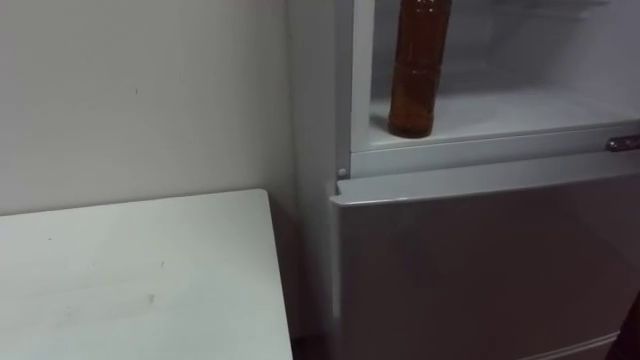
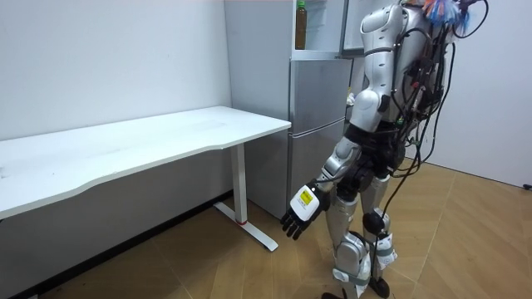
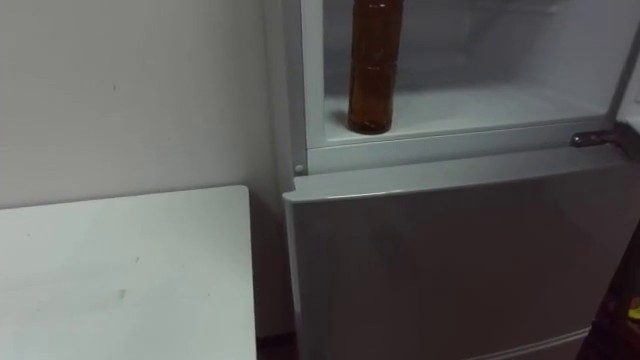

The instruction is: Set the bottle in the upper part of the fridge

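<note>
Amber bottle [image 1: 415, 70] stands upright in the open upper fridge compartment [image 1: 520, 110], so placement looks done. The left hand [image 2: 301, 212] hangs low, fingers relaxed and empty.

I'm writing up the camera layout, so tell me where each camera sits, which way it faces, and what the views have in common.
Left eye view: on the robot's head, facing forward and down at the brown bottle standing in the open upper fridge compartment, white table at left.
Right eye view: beside it, same aim, scene slightly shifted.
Room view: stands off in the room, facing the robot standing before the fridge, its left hand hanging open.
Shared: bottle, fridge and table appear in all three.
</note>
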Robot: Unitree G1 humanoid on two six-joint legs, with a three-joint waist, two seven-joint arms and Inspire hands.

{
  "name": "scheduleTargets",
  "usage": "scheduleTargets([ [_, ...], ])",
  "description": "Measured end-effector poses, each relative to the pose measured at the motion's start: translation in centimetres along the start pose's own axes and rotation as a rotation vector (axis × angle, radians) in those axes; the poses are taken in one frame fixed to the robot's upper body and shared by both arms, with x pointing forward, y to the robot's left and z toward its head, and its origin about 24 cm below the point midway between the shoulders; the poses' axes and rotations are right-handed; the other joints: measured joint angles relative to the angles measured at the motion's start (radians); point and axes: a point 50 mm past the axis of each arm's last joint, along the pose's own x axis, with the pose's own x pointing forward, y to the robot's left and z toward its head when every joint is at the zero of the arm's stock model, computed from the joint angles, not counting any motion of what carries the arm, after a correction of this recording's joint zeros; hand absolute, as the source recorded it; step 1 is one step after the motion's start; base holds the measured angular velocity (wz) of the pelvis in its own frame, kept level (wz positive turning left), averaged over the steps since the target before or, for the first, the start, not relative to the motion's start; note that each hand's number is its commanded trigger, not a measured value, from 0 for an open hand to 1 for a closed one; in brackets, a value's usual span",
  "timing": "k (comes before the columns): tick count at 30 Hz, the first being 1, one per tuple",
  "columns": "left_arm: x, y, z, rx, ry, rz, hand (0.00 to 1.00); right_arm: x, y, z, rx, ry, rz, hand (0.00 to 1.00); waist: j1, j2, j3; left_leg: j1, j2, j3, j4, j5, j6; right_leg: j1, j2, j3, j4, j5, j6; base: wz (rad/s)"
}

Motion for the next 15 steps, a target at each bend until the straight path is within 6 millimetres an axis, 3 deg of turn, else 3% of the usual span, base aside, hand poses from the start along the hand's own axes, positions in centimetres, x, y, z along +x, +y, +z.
scheduleTargets([
  [5,0.1,0.7,0.0,-0.015,-0.001,0.022,0.00,0.0,0.8,2.3,0.073,-0.101,-0.074,0.00,0.001,-0.013,0.0033,-0.001,-0.001,-0.002,0.000,0.000,0.000,0.000,-0.001,-0.002,-0.001,-0.003,0.001,0.00],
  [9,-0.1,1.3,0.2,-0.037,-0.033,0.046,0.00,-0.2,1.1,5.6,0.158,-0.198,-0.125,0.00,-0.002,-0.016,0.0030,-0.001,-0.005,-0.003,-0.003,0.000,0.000,-0.001,-0.003,0.002,-0.001,-0.005,0.004,0.00],
  [15,-0.1,2.1,0.5,-0.044,-0.058,0.068,0.00,-0.4,1.3,10.0,0.150,-0.342,-0.180,0.00,-0.006,-0.027,0.0017,-0.002,-0.007,-0.001,-0.003,0.000,0.001,0.000,-0.006,-0.003,-0.001,-0.007,0.006,0.01],
])
